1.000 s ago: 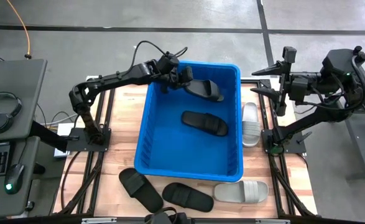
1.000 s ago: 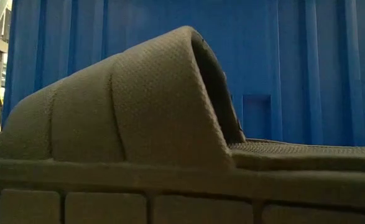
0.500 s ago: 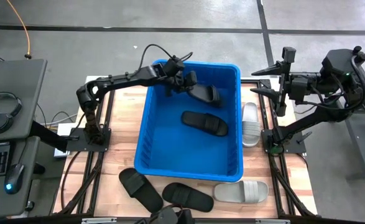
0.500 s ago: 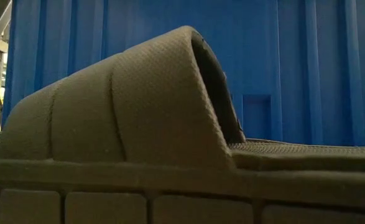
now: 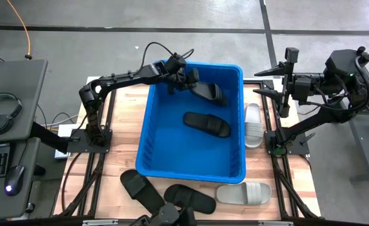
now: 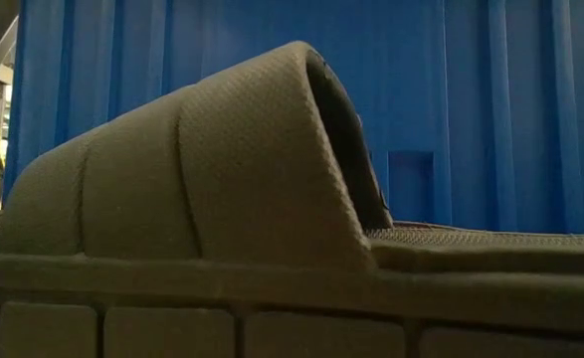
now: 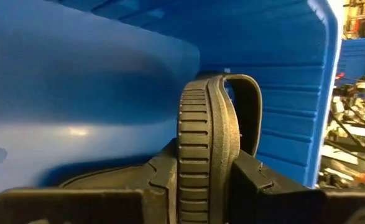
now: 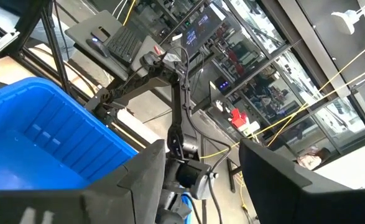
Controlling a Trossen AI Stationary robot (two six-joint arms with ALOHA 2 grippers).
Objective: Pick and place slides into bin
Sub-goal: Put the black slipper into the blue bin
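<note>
My left gripper (image 5: 188,80) reaches over the blue bin's (image 5: 148,135) far left corner, shut on a black slide (image 5: 208,93). In the left wrist view this slide stands on its edge (image 7: 208,143) in front of the bin's wall (image 7: 95,74). A second black slide (image 5: 207,124) lies flat on the bin's floor. Two black slides (image 5: 142,190) (image 5: 189,198) and a grey slide (image 5: 244,192) lie on the table near the bin's near side. Another grey slide (image 5: 253,124) lies to the bin's right. My right gripper (image 8: 201,171) is open, raised at the table's far right (image 5: 278,80). My left gripper pinches the slide's sole (image 7: 207,171) between its two fingers, one on the ribbed underside and one on the footbed side, at the end away from the strap (image 7: 249,109). The fingers come from the table's left. The slide is turned on its edge, lifted clear inside the bin's far end.
The low view is filled by a black slide (image 6: 202,179) close to the camera, with the bin's ribbed wall (image 6: 490,99) behind it. A desk with headphones (image 5: 2,113) and a mouse stands left of the table. Bare wood shows left of the bin (image 5: 118,144).
My left arm has stretched a little farther over the bin's far end, toward the table's right, and its gripper has turned slightly. The held black slide has gone with it, staying clear of the bin's floor. The right arm has kept still.
</note>
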